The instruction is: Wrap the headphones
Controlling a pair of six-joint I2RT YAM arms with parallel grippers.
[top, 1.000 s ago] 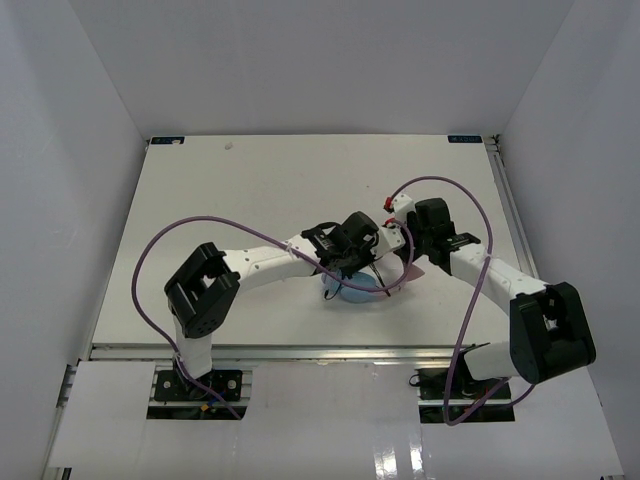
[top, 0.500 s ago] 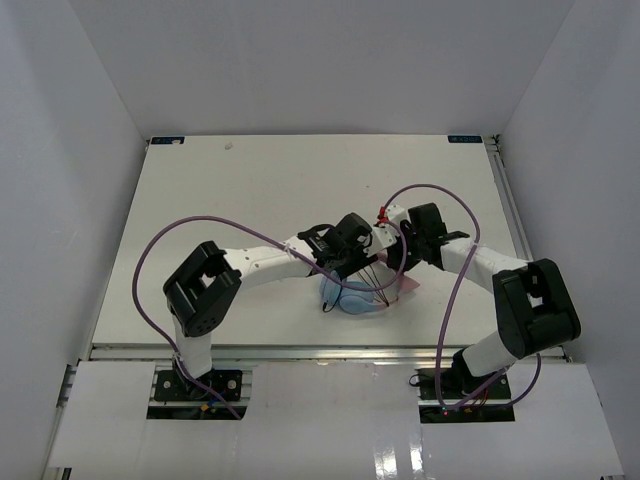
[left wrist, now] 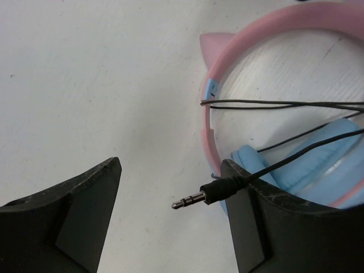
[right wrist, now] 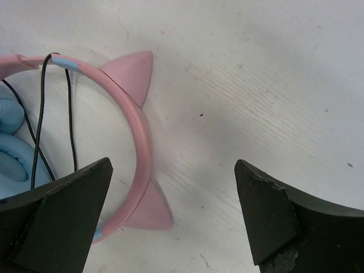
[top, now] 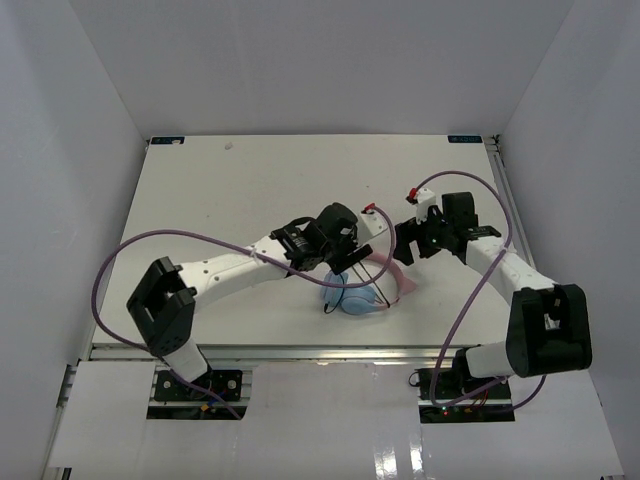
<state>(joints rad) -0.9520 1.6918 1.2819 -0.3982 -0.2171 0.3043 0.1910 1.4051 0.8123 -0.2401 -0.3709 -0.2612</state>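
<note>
The headphones [top: 358, 296] lie near the table's front middle, their light-blue ear cups [left wrist: 321, 165] beside the pink headband [left wrist: 259, 33] with its cat ears [right wrist: 134, 70]. The thin black cord [left wrist: 273, 104] runs across the headband in several strands. Its plug [left wrist: 196, 199] juts out between my left gripper's [left wrist: 170, 166] wide-open jaws, and the cord lies over the right finger [left wrist: 273, 216] without being pinched. My right gripper [right wrist: 173, 166] hovers open above the headband's curve [right wrist: 139, 133], one cat ear [right wrist: 151, 211] between its fingers, holding nothing.
Purple arm cables [top: 200, 236] loop over the table on both sides of the headphones. White walls enclose the table [top: 250, 180] on the left, right and back. The left arm's white links [top: 235, 268] stretch across the front left of the table.
Both grippers have opened from shut and let go. The right gripper has stayed over the headband's curve. The left arm's elbow has swung down to the left.
</note>
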